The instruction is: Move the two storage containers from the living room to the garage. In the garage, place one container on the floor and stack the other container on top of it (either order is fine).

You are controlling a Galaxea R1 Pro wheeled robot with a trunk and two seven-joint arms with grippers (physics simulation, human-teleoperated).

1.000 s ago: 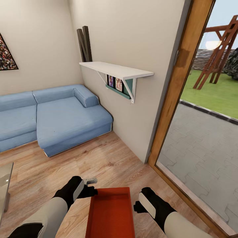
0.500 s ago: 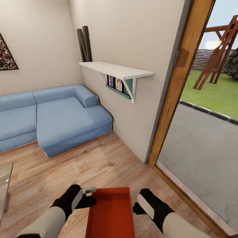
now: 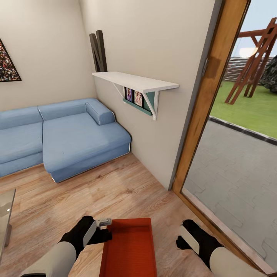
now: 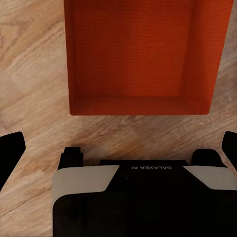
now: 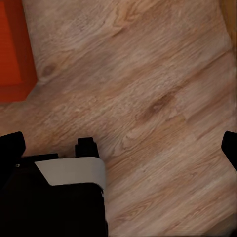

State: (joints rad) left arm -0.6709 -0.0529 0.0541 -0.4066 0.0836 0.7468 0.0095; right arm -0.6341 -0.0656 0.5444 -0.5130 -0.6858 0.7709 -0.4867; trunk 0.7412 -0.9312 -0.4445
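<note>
Bin: orange-red rectangular plastic storage container (image 3: pixel 129 250) lies on the light wood plank floor (image 3: pixel 115 192), bottom centre of the head view.
Handling: I judge it light, stiff, slick-walled; grip a long rim.
Left pincer (image 3: pixel 103 231): beside its left rim, spread wide, empty.
Right pincer (image 3: pixel 181 242): apart, open, empty.

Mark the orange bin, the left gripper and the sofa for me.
orange bin (image 3: pixel 130 246): head view, its ribbed bottom.
left gripper (image 3: pixel 103 235): head view, between its fingertips.
sofa (image 3: pixel 73 140): head view, seat cushion.
</note>
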